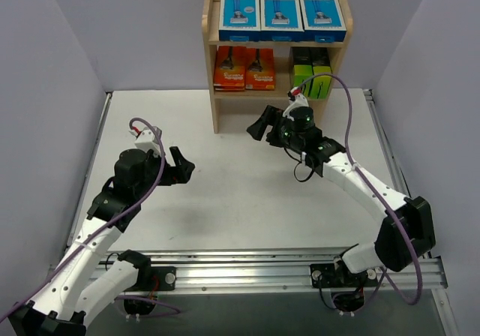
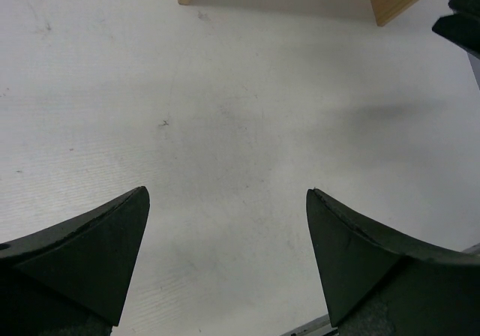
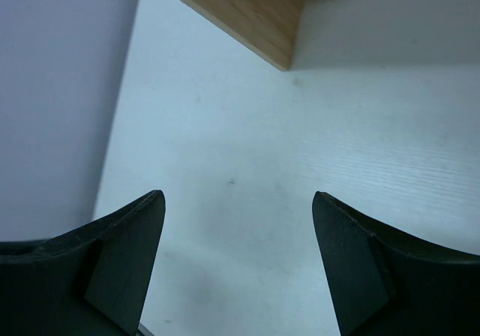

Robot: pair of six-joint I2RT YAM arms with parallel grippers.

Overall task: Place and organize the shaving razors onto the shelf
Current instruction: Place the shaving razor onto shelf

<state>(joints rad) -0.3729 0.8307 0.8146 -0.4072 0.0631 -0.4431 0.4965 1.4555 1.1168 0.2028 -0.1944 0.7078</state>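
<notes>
My left gripper (image 1: 182,167) hangs high over the table (image 1: 240,201), left of centre, well apart from the shelf (image 1: 211,66). Its jaws are spread wide and hold nothing; only white surface shows between them. My right gripper (image 1: 264,122) sits near the shelf's front, just off its left foot, pointing left. Its jaws are also parted and hold nothing, with bare table between the fingers (image 3: 120,261).

The razors are all on the shelf, which stands at the table's far edge. Three blue boxes (image 1: 282,15) stand side by side, touching, on the top tier. On the middle tier the orange packs (image 1: 244,70) fill the left half and the green boxes (image 1: 312,73) the right. I cannot see into the bottom tier.
</notes>
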